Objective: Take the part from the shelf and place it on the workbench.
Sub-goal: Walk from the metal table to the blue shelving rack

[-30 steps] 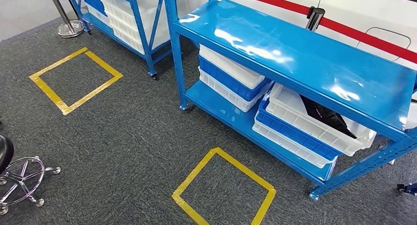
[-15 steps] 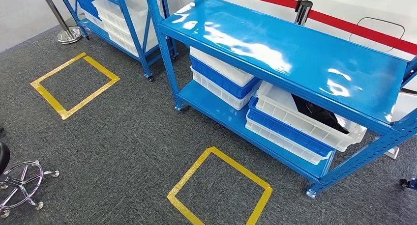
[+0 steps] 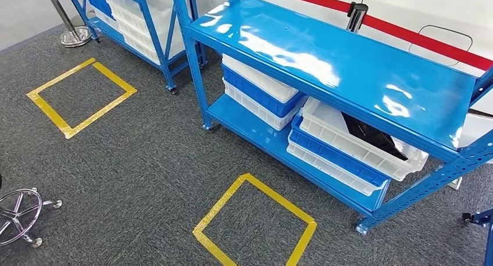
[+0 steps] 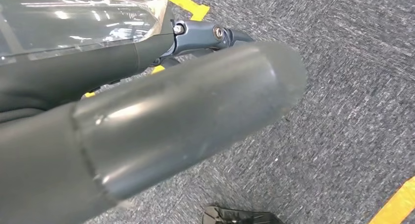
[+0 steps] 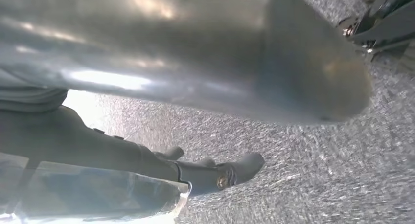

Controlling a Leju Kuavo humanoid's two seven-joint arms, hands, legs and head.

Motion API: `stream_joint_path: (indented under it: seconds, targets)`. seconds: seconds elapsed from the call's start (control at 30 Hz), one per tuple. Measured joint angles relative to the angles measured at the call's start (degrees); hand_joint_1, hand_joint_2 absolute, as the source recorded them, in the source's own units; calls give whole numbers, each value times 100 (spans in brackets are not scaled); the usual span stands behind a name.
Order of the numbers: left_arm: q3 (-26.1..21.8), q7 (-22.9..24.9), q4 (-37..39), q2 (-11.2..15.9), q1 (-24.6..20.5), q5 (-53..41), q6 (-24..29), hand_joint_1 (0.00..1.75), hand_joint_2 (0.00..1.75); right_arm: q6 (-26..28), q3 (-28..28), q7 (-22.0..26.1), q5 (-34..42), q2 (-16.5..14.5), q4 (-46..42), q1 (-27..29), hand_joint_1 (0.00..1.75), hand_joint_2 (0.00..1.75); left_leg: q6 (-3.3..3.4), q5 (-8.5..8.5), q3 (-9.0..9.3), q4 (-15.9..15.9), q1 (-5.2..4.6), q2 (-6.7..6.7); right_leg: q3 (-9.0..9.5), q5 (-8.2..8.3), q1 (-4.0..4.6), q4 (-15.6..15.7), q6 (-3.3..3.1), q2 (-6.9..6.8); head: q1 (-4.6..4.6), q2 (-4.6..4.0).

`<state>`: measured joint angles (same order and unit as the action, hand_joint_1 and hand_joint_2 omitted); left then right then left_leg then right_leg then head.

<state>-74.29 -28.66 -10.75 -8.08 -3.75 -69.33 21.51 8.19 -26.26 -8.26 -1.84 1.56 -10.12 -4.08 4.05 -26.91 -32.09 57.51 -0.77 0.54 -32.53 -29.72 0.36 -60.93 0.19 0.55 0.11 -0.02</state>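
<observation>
Part (image 3: 372,135), black, lies in a white bin (image 3: 407,164) on the blue shelf's (image 3: 256,129) lower level at three o'clock, so by my judgement carrying it to the desk remains. The left hand (image 4: 186,116) and right hand (image 5: 195,53) hang over carpet; both are spread open.

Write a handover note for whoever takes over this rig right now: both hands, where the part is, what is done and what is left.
Left hand: hangs over the carpet, fingers out, holding nothing.
Right hand: the same.
Part: a black part lies in the top white bin, right stack, on the blue rack's lower shelf.
Done: neither hand holds a part, and none lies on the rack's glossy top.
Left: for this part, lifting it out and setting it on the workbench.
</observation>
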Motion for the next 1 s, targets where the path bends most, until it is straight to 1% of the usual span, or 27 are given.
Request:
stream_joint_path:
  seconds: [0.03, 0.1, 0.13, 0.17, 0.2, 0.23, 0.27, 0.3, 0.33, 0.37, 0.4, 0.47, 0.5, 0.53, 0.6, 0.63, 0.67, 0.7, 0.73, 0.77, 0.8, 0.83, 0.87, 0.9, 0.97, 1.0]
  targets:
    - [0, -2, 0, -4, -2, -1, 1, 0, 0, -6, -2, 0, 1, 9, 0, -1, 0, 0, 1, 23, 25, -37, 19, 8, -143, -127, -7, -282, -1, -5, 2, 0]
    - [0, -3, 0, -5, -4, -2, 1, 0, 0, -13, -7, -1, 3, 29, 0, 2, 0, 0, 12, 25, 26, -44, 16, 16, -515, -406, -41, -1000, 13, -7, 5, 0]
    - [0, -3, 0, -5, -3, -3, 0, 0, 0, -16, -9, 0, 5, 40, 0, 8, 0, 0, 9, 19, 26, -42, 17, 17, -646, -468, -62, -1244, 42, -9, 4, 0]
    - [0, -2, 0, -5, -2, -4, -1, 0, 0, -21, -11, 1, 10, 52, 1, 17, 0, 0, 3, 12, 28, -39, 22, 14, -680, -442, -84, -1290, 91, -11, 5, 0]
    - [0, -2, 0, -7, 0, -6, -3, 0, 0, -27, -12, 4, 16, 63, 1, 25, 0, 0, -11, 2, 38, -36, 29, 10, -599, -330, -107, -1107, 155, -15, 6, 0]
    - [0, -3, 0, -9, 1, -8, -5, 0, 0, -33, -13, 8, 20, 76, 1, 29, 0, 0, -31, -11, 54, -33, 38, 6, -420, -164, -134, -739, 219, -26, 7, 0]
    - [0, -5, 0, -11, 2, -10, -11, 0, 0, -40, -13, 11, 24, 88, 1, 29, 0, 0, -58, -29, 71, -27, 39, 6, -225, -10, -149, -326, 259, -46, 9, 0]
    - [0, -9, 0, -13, 1, -11, -17, 0, 0, -47, -14, 14, 25, 97, 0, 25, 0, 0, -93, -56, 87, -20, 33, 7, -59, 107, -147, 18, 264, -57, 11, 0]
    - [0, -14, 0, -14, -1, -11, -23, 0, 0, -53, -14, 15, 26, 105, 0, 22, 0, 0, -128, -80, 99, -14, 28, 9, 42, 167, -137, 231, 232, -65, 9, 0]
    - [0, -19, 0, -14, -2, -11, -32, 0, 0, -58, -14, 16, 26, 114, 0, 21, 0, 0, -165, -103, 108, -10, 25, 12, 72, 173, -116, 307, 178, -65, 8, 0]
    - [0, -22, 0, -15, -3, -12, -37, 0, 0, -62, -15, 17, 27, 122, 0, 23, 0, 0, -203, -122, 117, -10, 32, 13, 79, 170, -98, 319, 122, -56, 7, 0]
    - [0, -30, 0, -15, -5, -13, -44, 0, 0, -68, -18, 20, 27, 131, 0, 29, 0, 0, -274, -180, 109, 66, 70, 8, 140, 174, -141, 349, 27, -48, 2, 0]
    - [0, -33, 0, -16, -5, -13, -44, 0, 0, -70, -20, 22, 27, 133, 0, 30, 0, 0, -309, -273, 47, 220, 88, -1, 179, 177, -164, 366, -18, -46, -13, 0]
    - [1, -35, 0, -17, -5, -13, -44, 0, 0, -71, -22, 25, 27, 137, 0, 29, 0, 0, -341, -412, -75, 484, 108, -12, 220, 176, -184, 378, -57, -45, -25, 0]
    - [1, -39, 1, -21, -1, -12, -44, 0, 0, -73, -25, 31, 27, 148, 0, 26, 0, 0, -398, -723, -460, 1197, 145, -34, 252, 144, -158, 379, -117, -48, -44, 0]
    - [1, -40, 2, -22, 3, -11, -44, 0, 0, -74, -26, 32, 27, 150, 0, 26, 0, 0, -421, -791, -638, 1473, 166, -39, 272, 124, -148, 378, -127, -44, -40, 0]
    - [0, -43, 2, -23, 6, -10, -44, 0, 0, -75, -28, 33, 27, 151, 0, 29, 0, 0, -437, -756, -742, 1582, 184, -42, 297, 99, -143, 377, -129, -35, -42, 0]
    - [0, -45, 2, -23, 9, -9, -44, 0, 0, -75, -29, 33, 27, 152, 0, 33, 0, 0, -448, -609, -741, 1483, 200, -41, 333, 71, -141, 376, -119, -24, -44, 0]
    - [-1, -48, 2, -23, 10, -6, -44, 0, 0, -76, -30, 36, 27, 152, 0, 37, 0, 0, -450, -380, -644, 1199, 214, -41, 379, 38, -144, 375, -99, -11, -44, 0]
    - [-1, -54, 2, -23, 10, -3, -45, 0, 0, -76, -31, 40, 27, 152, 0, 41, 0, 0, -445, -153, -491, 827, 224, -43, 410, 3, -147, 377, -73, -2, -47, 0]
    - [-2, -62, 1, -23, 8, -2, -47, 0, 0, -76, -31, 48, 27, 152, -1, 38, 0, 0, -433, -6, -339, 491, 220, -47, 432, -37, -131, 372, -39, 4, -48, 0]
    - [-2, -71, 1, -23, 5, -1, -50, 0, 0, -76, -32, 57, 27, 153, -1, 33, 0, 0, -412, 60, -235, 270, 207, -54, 443, -72, -119, 374, -4, 8, -46, 0]
    - [-2, -81, 1, -23, 4, -1, -52, 0, 0, -76, -32, 67, 27, 154, -2, 28, 0, 0, -381, 49, -182, 171, 184, -61, 443, -99, -109, 381, 33, 10, -48, 0]
    - [-2, -92, 0, -23, 3, -1, -55, 0, 0, -75, -32, 77, 27, 154, -3, 23, 0, 0, -343, 13, -167, 153, 152, -66, 455, -119, -105, 394, 70, 10, -47, 0]
    - [-3, -108, 1, -26, 4, 0, -55, 0, 0, -71, -32, 92, 27, 154, -8, 23, 0, 0, -246, 12, -119, 96, 138, -69, 483, -153, -120, 383, 130, -2, -48, 0]
    - [-3, -114, 1, -28, 4, 2, -55, 0, 0, -68, -32, 97, 27, 152, -11, 24, 0, 0, -196, 15, -80, 56, 141, -63, 445, -207, -124, 267, 140, -10, -45, 0]
